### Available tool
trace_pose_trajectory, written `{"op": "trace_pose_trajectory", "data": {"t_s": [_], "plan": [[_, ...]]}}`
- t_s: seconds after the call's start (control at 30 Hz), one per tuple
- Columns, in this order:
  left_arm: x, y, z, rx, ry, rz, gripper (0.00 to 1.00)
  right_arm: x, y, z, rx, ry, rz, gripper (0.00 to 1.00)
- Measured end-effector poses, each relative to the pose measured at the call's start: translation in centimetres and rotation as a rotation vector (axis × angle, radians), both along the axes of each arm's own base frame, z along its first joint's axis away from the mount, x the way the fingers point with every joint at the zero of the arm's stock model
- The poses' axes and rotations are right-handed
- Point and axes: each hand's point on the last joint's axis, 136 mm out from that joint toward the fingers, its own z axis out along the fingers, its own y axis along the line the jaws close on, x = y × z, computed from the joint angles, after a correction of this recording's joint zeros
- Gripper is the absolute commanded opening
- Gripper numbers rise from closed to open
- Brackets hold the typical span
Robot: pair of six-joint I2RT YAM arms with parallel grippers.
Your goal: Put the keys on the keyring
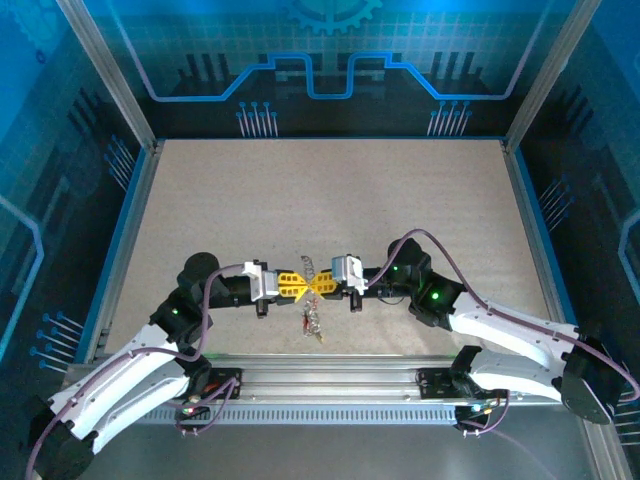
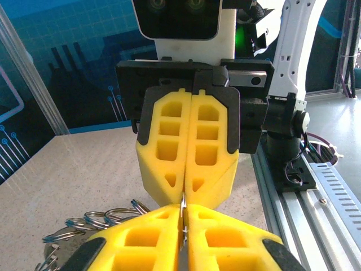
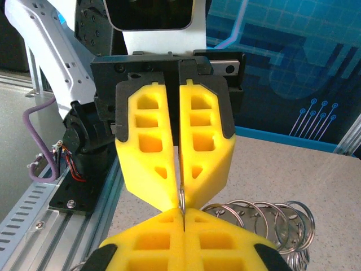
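My two yellow-fingered grippers meet tip to tip well above the front middle of the table, the left gripper (image 1: 311,286) pointing right and the right gripper (image 1: 323,285) pointing left. A thin metal loop seen edge-on, the keyring (image 3: 181,196) as far as I can tell, sits between both pairs of tips. In the left wrist view it shows as a sliver (image 2: 183,204) running into the left gripper (image 2: 185,211). The right gripper (image 3: 183,212) is shut on the same loop. A small metal cluster with a reddish speck, probably the keys (image 1: 312,322), lies just in front.
A row of several linked steel rings (image 3: 265,217) hangs in the air just beyond the grippers, also seen in the left wrist view (image 2: 107,217) and from above (image 1: 307,268). The aluminium base rail (image 1: 330,385) runs along the near edge. Blue walls enclose the table.
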Motion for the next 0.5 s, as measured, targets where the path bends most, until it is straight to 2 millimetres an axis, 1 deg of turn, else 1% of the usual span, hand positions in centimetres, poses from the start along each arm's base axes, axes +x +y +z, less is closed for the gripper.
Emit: {"op": "trace_pose_trajectory", "data": {"t_s": [0.07, 0.17, 0.33, 0.5], "plan": [[-0.1, 0.0, -0.1, 0.002, 0.002, -0.004, 0.21, 0.0, 0.0, 0.0, 0.001, -0.001, -0.001, 0.00], [-0.1, 0.0, -0.4, 0.012, 0.012, -0.004, 0.22, -0.1, -0.1, -0.2, 0.001, 0.003, 0.000, 0.00], [-0.2, 0.1, -1.2, 0.041, 0.029, -0.006, 0.17, -0.2, -0.3, -0.1, 0.007, 0.002, -0.001, 0.00], [-0.2, 0.1, -1.4, 0.048, 0.030, -0.006, 0.14, -0.4, -0.3, 0.0, 0.009, 0.006, 0.006, 0.00]]}}
